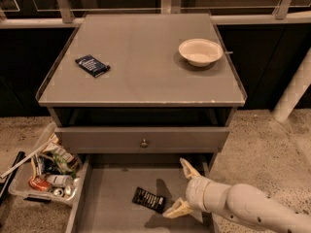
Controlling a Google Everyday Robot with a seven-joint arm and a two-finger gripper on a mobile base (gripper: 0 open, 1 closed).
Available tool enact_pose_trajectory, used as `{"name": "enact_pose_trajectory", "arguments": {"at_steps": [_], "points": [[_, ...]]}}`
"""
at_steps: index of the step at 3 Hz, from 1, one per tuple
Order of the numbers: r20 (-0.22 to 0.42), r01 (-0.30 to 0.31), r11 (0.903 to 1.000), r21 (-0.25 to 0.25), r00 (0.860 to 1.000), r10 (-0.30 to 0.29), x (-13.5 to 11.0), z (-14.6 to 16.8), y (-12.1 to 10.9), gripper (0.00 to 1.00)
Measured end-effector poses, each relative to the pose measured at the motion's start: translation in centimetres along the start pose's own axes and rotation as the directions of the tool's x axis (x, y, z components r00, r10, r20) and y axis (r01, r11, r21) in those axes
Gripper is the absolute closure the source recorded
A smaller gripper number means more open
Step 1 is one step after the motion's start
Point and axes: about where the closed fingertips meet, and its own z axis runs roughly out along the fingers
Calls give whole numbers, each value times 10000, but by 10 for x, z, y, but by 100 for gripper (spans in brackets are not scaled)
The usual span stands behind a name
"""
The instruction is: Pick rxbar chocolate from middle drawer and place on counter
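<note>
I hold the end effector spread wide just beside the rxbar chocolate, which lies flat on the middle drawer floor; that wide stance should let me straddle the thin wrapper.

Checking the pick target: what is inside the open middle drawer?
The rxbar chocolate lies flat on the middle drawer's grey floor, with the open tool close beside it. The arm covers the right side of the floor.

Cream end effector over grey middle drawer, beside black, white-lettered rxbar chocolate; grey counter
</note>
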Motion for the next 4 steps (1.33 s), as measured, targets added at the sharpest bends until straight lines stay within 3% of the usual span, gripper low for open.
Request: {"name": "enact_pose_trajectory", "arguments": {"at_steps": [2,4], "points": [[-170,-99,9982,-586,9998,89,-8,14,21,0],[-768,-643,9873,-1450,9956,536,17,50,47,0]]}}
